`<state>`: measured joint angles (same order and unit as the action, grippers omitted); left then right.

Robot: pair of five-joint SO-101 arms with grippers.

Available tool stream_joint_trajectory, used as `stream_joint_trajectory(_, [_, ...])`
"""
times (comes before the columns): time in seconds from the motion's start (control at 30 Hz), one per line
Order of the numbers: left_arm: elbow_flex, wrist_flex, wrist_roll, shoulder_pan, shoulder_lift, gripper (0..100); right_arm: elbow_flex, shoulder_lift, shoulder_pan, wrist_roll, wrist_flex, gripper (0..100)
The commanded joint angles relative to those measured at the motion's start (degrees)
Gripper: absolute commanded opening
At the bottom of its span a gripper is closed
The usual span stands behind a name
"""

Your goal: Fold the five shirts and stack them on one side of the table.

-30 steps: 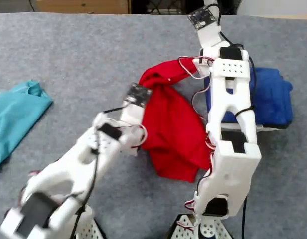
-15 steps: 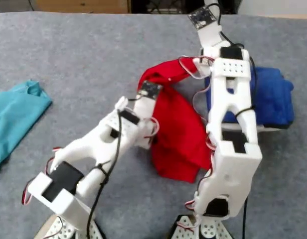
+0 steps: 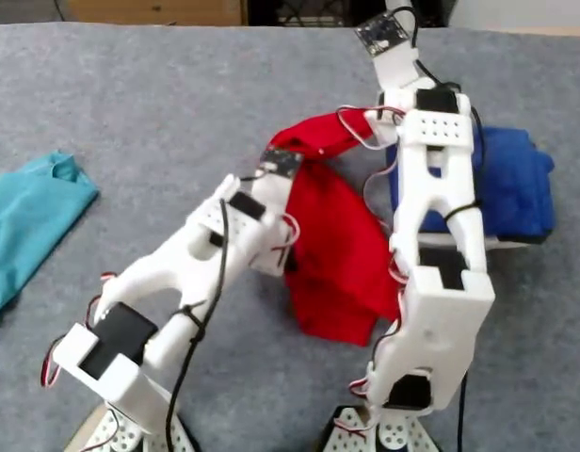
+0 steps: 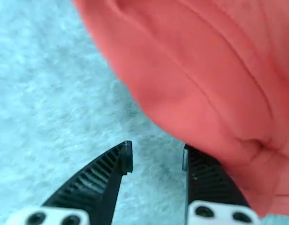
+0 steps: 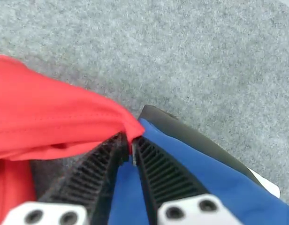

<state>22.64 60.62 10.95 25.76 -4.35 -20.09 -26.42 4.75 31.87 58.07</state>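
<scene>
A red shirt [image 3: 332,254] lies crumpled in the middle of the table between the two arms. My right gripper [image 5: 131,142] is shut on one corner of the red shirt [image 5: 50,122], holding it raised beside the folded blue shirt [image 5: 182,161]; in the high view this gripper [image 3: 373,122] sits at the red shirt's far end. The left gripper [image 4: 156,159] is open just above the cloth-covered table, with the red shirt's [image 4: 205,84] edge against one finger. From above, the left gripper [image 3: 281,162] is at the shirt's far left edge.
The blue shirt [image 3: 516,188] rests folded at the right on darker and white folded pieces [image 5: 269,185]. A teal shirt [image 3: 26,226] lies loose at the left edge. Grey cloth [image 3: 158,104] covers the table, with open room at the far left.
The left arm has swung right and away from the front, bringing its gripper up to the red shirt's edge. The right arm has kept still with the red corner.
</scene>
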Motion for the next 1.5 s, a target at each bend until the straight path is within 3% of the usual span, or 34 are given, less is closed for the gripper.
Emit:
stream_joint_trajectory(0.0, [-6.8,4.7,-7.2,-2.2,0.6,18,-0.8,0.5,0.7,0.3,-0.8,1.3])
stream_joint_trajectory(0.1, [-8.3,4.6,-7.2,-2.7,1.8,12,-0.7,0.5,0.6,0.3,-0.8,1.3])
stream_joint_trajectory(0.23, [-5.7,-0.3,-3.4,-0.8,0.4,12,-0.7,0.5,0.6,0.3,-0.8,1.3])
stream_joint_trajectory(0.43, [-3.6,-3.7,1.5,0.6,-2.2,19,-0.6,0.4,0.6,0.3,-1.1,1.3])
stream_joint_trajectory(0.73, [-2.9,-5.6,4.0,0.0,-6.5,20,-0.5,0.4,0.6,0.3,-1.0,1.3])
stream_joint_trajectory(0.97, [-15.7,6.4,4.5,-2.2,-18.0,19,-0.5,0.4,0.6,0.3,-1.0,1.3])
stream_joint_trajectory(1.03, [-18.5,8.7,4.0,-4.7,-20.0,14,-0.5,0.4,0.6,0.3,-0.9,1.3])
stream_joint_trajectory(1.17, [-22.3,13.4,0.2,-8.4,-20.0,6,-0.6,0.4,0.6,0.3,-0.9,1.3])
stream_joint_trajectory(1.47, [-22.9,17.8,-5.6,-12.3,-10.1,5,-0.5,0.4,0.6,0.3,-0.9,1.3])
